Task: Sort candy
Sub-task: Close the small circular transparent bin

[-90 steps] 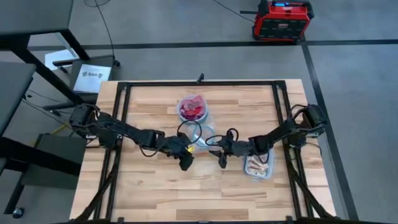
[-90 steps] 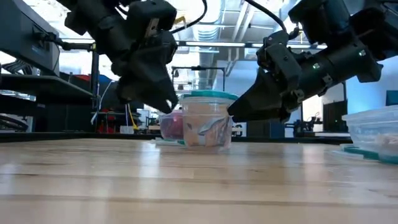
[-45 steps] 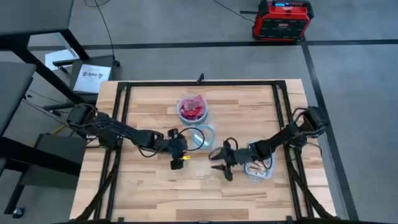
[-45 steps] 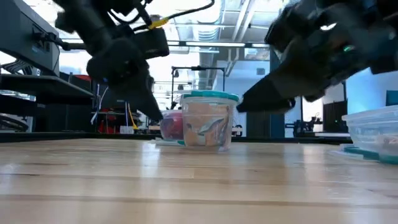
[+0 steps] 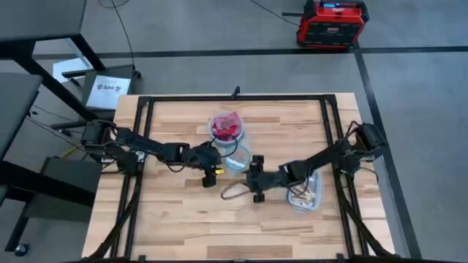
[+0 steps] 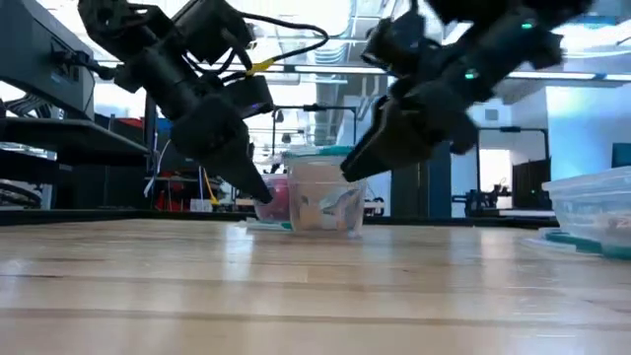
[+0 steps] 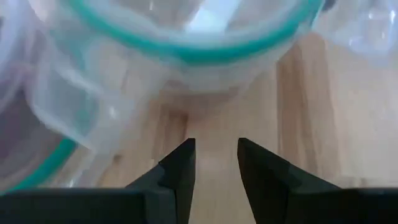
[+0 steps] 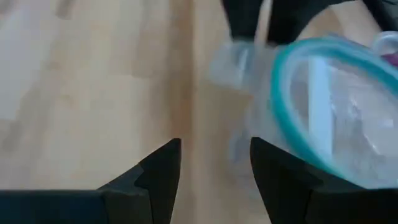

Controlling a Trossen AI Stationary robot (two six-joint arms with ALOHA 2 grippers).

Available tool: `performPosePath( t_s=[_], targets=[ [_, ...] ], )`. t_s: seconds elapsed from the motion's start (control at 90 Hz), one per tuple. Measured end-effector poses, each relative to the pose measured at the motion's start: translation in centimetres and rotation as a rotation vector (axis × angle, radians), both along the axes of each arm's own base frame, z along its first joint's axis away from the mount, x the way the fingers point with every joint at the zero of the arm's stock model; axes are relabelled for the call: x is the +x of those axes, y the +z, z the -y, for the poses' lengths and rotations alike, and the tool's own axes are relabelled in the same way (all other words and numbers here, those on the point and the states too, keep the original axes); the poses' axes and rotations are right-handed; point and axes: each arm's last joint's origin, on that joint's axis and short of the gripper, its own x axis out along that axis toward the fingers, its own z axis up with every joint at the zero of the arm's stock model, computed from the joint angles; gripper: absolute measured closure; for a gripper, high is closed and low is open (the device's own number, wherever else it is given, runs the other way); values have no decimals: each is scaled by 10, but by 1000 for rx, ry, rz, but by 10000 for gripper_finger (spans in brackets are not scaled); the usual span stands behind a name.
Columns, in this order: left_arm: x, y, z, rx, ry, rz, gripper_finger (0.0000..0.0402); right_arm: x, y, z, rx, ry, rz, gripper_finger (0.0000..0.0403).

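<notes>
The candy shows in three places. Red pieces fill the far clear bowl, whitish-silver ones lie in the nearer bowl, and more lie in the clear tub at the right. My left gripper hangs low just left of the nearer bowl. It is open, with only bare wood between its fingers. My right gripper is on the bowl's near right side, also open and holding nothing. In the low view both fingertips flank that bowl.
Both bowls stand close together at the table's middle. A dark cable loop sticks out above the wood from my right gripper. A black frame runs around the table's edges. Bare wood stretches toward the near edge.
My left gripper has moved toward the far edge and down, closing on the nearer bowl's left side. My right gripper has swung toward the table's left and now sits low beside the same bowl. The bowls and tub have stayed in place.
</notes>
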Motion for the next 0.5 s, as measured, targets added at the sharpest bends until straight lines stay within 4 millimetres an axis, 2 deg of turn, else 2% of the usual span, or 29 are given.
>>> performPosePath(
  t_s=[0.267,0.389,0.5],
  targets=[
    [3,-5,0,6,-5,1,295,11,12,8,35,58,8,226],
    [2,-9,3,-11,-2,-31,295,6,12,-2,74,60,-13,226],
    [-1,-5,9,-37,-3,-108,295,-3,26,-12,131,71,-2,226]
  ],
)
